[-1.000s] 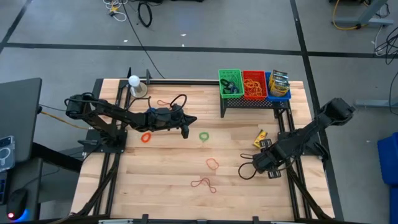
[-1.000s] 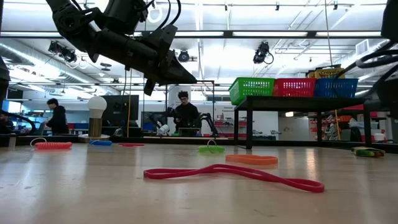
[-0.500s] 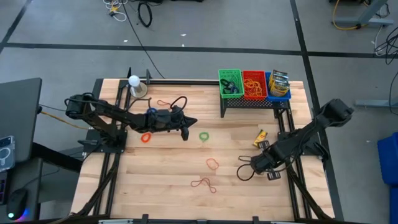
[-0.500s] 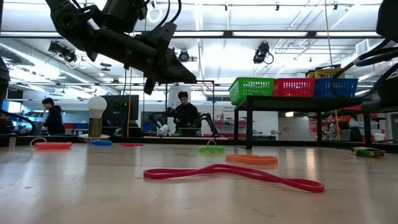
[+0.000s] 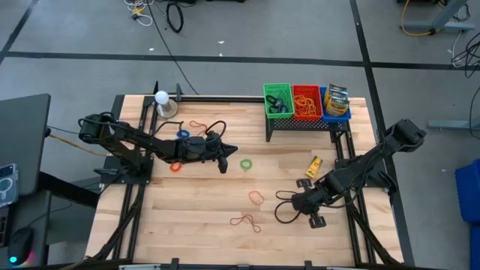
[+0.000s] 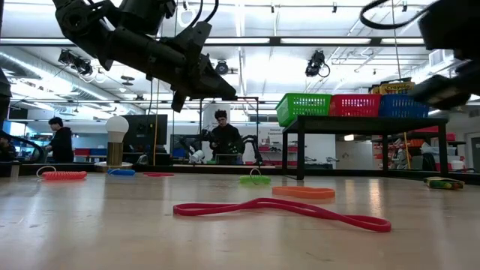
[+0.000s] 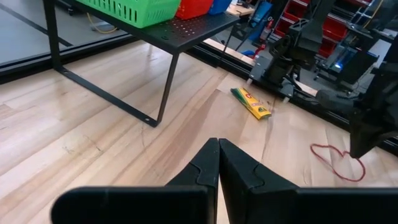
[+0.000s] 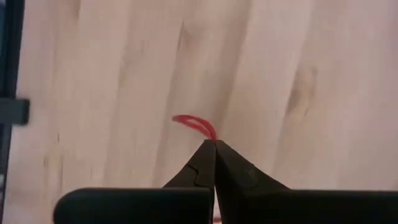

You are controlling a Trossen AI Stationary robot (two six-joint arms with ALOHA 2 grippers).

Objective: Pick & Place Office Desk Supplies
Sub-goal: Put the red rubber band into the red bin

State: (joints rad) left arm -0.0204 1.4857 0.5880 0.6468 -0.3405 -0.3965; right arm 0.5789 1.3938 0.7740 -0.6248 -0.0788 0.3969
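The left arm reaches across the far-left part of the wooden surface (image 5: 195,225), almost level and raised above it. Its left pincer (image 5: 223,159) hangs between an orange ring (image 5: 176,166) and a green ring (image 5: 246,164); the two fingers are pressed together with nothing between them, as the left wrist view shows.

The right arm bends down from the right edge toward the near-right part of the surface. Its right pincer (image 8: 214,144) has the fingers together, clamped on a thin red rubber band (image 8: 194,124); only a short loop of this band sticks out past the tips. In the high view the pincer end is dark and mixed with cables, so the band cannot be made out there.

An orange band (image 5: 256,197) and a long red band (image 5: 246,221) lie near the middle. A yellow crayon box (image 5: 313,166) lies flat beside the black stand (image 5: 300,124), which carries green, red and blue baskets. In the low view the right arm is cut off at the top right corner.
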